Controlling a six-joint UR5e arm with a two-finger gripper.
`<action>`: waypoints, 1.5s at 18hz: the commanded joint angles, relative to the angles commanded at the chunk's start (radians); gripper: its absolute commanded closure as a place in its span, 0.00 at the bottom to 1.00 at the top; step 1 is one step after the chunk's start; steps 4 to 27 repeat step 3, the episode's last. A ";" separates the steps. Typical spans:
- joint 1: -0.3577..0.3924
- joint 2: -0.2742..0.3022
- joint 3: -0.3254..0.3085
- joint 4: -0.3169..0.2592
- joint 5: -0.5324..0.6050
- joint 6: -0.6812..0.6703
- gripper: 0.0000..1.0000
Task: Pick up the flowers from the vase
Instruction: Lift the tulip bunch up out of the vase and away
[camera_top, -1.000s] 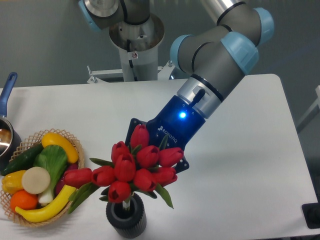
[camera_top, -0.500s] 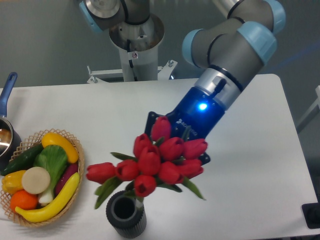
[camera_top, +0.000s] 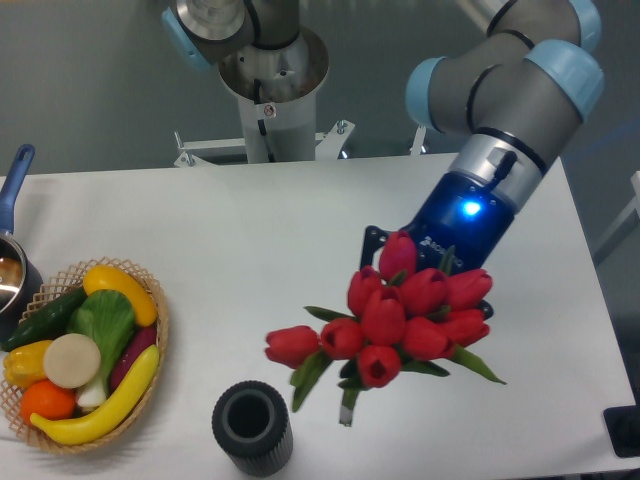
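Camera view: flowers (camera_top: 400, 315) are out of the vase (camera_top: 252, 425), carried by the gripper (camera_top: 425, 275).

From the fixed camera, the bunch of red tulips hangs in the air to the right of the vase and above it, and the short green stem end points down with free space under it, so nothing of it is inside the round mouth. The fingers are hidden behind the buds; I cannot see how far they are closed, but the bunch stays up only because they clamp it from behind. The vase stands upright near the front table (camera_top: 250, 230) edge, well apart from the basket (camera_top: 160, 330) of vegetables. I judge the lift as done.
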 joint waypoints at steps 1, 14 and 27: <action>0.000 0.000 -0.003 0.000 0.000 0.000 0.62; 0.000 0.000 -0.006 0.002 0.002 0.000 0.62; 0.000 0.000 -0.006 0.002 0.002 0.000 0.62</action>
